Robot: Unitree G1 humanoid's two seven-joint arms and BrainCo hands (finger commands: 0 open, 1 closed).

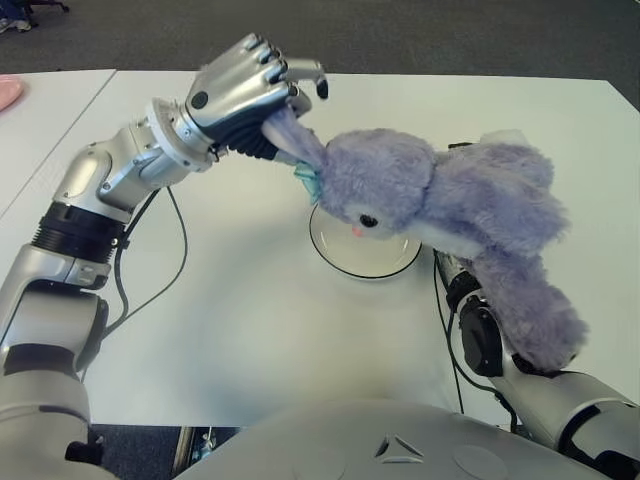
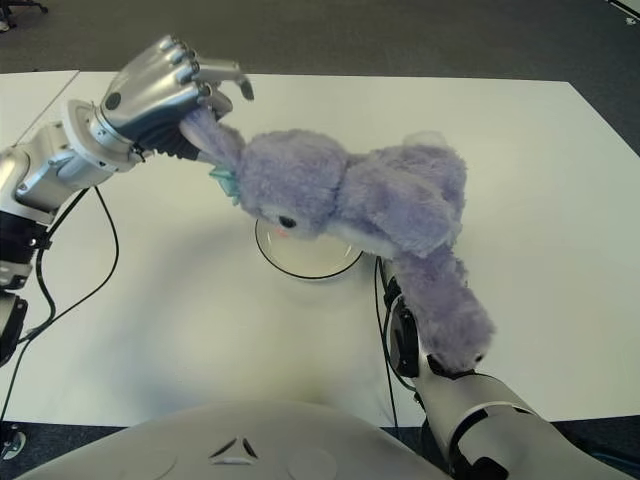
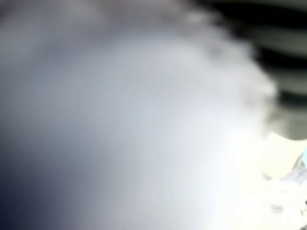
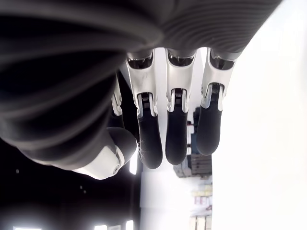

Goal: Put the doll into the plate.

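L hand at 11 o'clock clamps doll's ear, doll hanging over plate w/ legs draped on R arm; R hand fingers straight, slack, holding nothing.

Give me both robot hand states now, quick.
Left robot hand: closed on the doll by its ear, above the plate.
Right robot hand: open, empty.

Even, bright light from overhead leaves only soft shadows on the white table and both eye views sharp, while the left wrist view is a pale out-of-focus blur and the right wrist view washes out to glare beside dark, crisp fingers.
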